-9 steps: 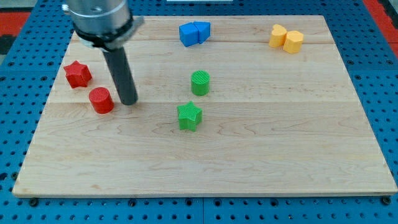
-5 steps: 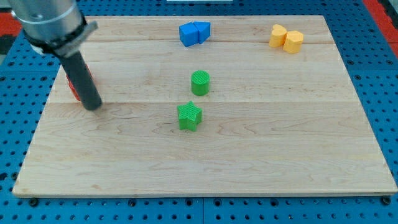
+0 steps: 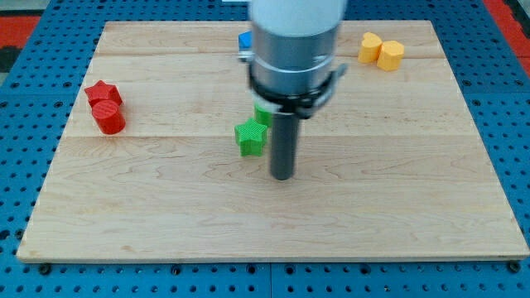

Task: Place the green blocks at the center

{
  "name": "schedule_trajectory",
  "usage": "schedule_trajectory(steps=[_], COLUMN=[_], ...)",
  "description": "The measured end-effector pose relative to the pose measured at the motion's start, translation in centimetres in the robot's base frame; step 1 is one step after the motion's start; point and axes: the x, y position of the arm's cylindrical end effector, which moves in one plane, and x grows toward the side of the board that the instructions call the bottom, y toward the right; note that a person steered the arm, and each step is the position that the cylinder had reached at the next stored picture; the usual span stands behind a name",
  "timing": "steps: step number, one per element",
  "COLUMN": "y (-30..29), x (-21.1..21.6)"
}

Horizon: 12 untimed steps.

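A green star block [image 3: 250, 136] lies near the middle of the wooden board [image 3: 397, 182]. A green cylinder [image 3: 262, 115] stands just above it, mostly hidden behind the arm. My tip [image 3: 283, 176] rests on the board just to the right of and below the green star, a small gap apart from it. The rod rises from the tip toward the view's top and covers the middle of the board.
A red star [image 3: 101, 92] and a red cylinder [image 3: 108, 117] touch at the left. Two yellow blocks [image 3: 381, 50] sit at the top right. A blue block [image 3: 244, 40] at the top is mostly hidden behind the arm.
My tip has swung from the left, beside the red blocks, to the middle right of the green star. The red cylinder now sits against the red star. The green star has shifted slightly up.
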Motion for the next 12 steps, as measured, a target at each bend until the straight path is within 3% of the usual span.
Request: schedule_trajectory(steps=[3, 12], y=[0.0, 2.0], x=[-6.1, -6.7])
